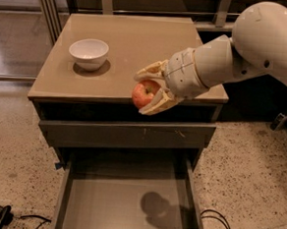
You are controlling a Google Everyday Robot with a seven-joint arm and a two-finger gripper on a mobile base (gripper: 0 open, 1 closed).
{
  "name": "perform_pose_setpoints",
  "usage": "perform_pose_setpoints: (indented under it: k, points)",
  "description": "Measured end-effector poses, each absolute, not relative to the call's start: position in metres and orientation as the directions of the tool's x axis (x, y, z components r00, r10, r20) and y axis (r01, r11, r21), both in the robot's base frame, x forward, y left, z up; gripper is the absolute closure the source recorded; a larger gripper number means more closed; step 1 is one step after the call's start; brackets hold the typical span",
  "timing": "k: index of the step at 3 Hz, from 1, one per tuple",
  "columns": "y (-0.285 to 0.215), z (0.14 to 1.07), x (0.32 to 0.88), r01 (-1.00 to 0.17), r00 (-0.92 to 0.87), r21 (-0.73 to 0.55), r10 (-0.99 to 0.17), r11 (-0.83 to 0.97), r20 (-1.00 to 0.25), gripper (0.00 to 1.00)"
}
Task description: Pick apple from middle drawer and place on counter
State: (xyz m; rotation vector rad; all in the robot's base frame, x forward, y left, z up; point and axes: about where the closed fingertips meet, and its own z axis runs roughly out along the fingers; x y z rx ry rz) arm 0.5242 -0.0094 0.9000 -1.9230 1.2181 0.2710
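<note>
Red-yellow apple (145,93) clamped betw. two fingers of claw (142,93), held in air by front edge of tan table (139,37), above open middle drawer (122,206). Drawer floor bare. Can't tell if apple fully over tabletop. White bowl (88,53) back-left on table, well apart.

Risks:
- release this near edge → apple prob. rolls off, falls into drawer or onto floor
- glossy top + round fruit → rolls if dropped from height
- lower finger may catch table lip on descent
</note>
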Motion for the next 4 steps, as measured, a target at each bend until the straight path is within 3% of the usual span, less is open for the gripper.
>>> perform_pose_setpoints:
  k: [2,4]
  points:
    - [-0.009,0.904,0.591,-0.808,0.534,-0.541,-0.678,-0.233,-0.505,1.0]
    - [-0.015,0.902,0.673,-0.824,0.516,-0.53,-0.656,-0.202,-0.552,1.0]
